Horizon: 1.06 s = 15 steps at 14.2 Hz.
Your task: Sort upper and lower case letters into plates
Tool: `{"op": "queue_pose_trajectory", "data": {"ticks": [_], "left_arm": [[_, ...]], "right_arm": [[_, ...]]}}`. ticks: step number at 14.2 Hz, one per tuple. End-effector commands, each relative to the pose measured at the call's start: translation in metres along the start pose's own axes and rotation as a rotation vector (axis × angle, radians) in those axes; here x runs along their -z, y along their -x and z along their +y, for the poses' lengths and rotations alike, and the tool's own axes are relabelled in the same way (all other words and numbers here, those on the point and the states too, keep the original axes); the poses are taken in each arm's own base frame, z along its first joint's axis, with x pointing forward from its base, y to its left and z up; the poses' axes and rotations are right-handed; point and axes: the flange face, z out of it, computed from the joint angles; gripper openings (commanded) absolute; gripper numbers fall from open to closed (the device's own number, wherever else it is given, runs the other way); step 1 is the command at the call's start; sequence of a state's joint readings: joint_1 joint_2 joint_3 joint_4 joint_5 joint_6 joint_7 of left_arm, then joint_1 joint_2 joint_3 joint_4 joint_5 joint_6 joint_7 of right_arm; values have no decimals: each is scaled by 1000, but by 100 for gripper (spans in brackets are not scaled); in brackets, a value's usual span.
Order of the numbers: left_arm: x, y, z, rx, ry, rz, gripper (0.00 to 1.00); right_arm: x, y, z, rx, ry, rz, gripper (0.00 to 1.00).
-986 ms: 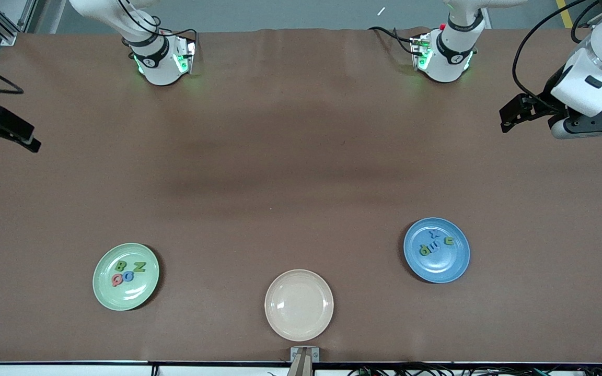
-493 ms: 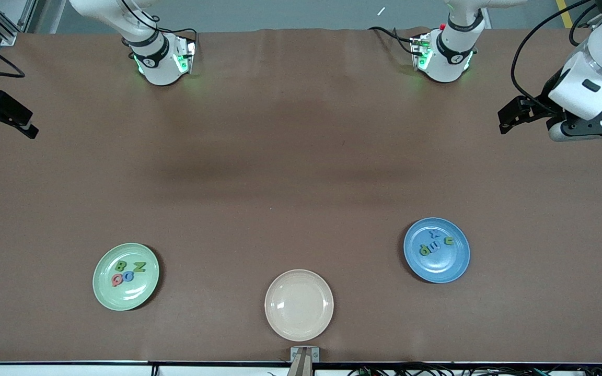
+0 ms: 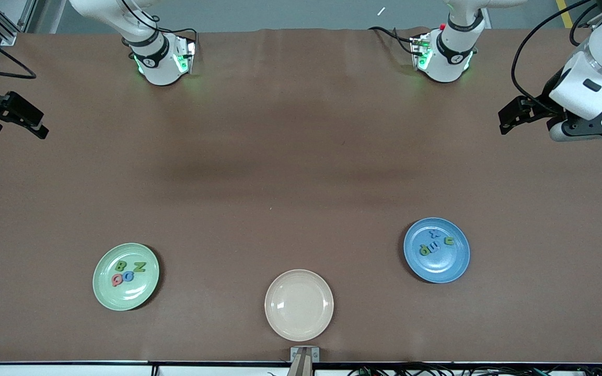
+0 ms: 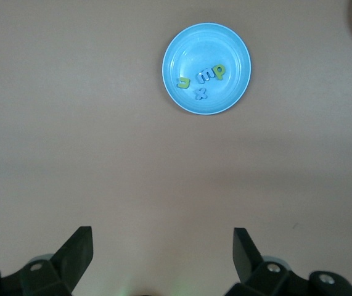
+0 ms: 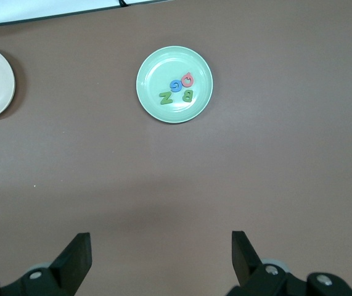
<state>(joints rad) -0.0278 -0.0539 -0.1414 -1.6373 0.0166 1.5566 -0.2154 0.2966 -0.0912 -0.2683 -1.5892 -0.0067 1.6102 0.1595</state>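
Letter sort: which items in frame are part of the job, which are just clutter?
Job:
- pale green glossy round plate, holding capitals B, Z, Q, G
- blue glossy round plate, holding lowercase x, u, m, p

Lying about:
- cream-beige round plate, nothing on it
- brown table cover

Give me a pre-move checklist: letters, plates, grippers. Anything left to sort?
1. Pale green plate holds capitals only, B, Z, Q, G: ok.
2. Blue plate holds lowercase only, x, u, m, p: ok.
3. Cream plate holds no letters: ok.
4. Loose letters on the brown table: none seen, ok.
5. Left gripper open, holding nothing, over the table's left-arm end, away from the plates: ok.
6. Right gripper open, holding nothing, over the table's right-arm end: ok.
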Motion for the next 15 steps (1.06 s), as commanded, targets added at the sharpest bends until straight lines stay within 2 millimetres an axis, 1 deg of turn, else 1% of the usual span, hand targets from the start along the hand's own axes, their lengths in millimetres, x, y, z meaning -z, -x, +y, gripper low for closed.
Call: {"op": "queue_pose_trajectory", "data": {"ticks": [1,5,8,14,15], "left_arm": [[5,-2,-1,-12,-3,6,100],[5,-1,-2,-12,-3,6,100],[5,-2,-1,-12,-3,6,100],[5,-2,-2,-11,-3,6,100],[5,-2,-2,-11,-3,6,100]], "right_arm": [[8,8,0,-15,12,21,100],[11,8,4,-33,27,32,100],[10,10,-11,-19,53,33,100],[9,11,-7,5,53,24,100],[10,10,-1,36,54,23,100]]}}
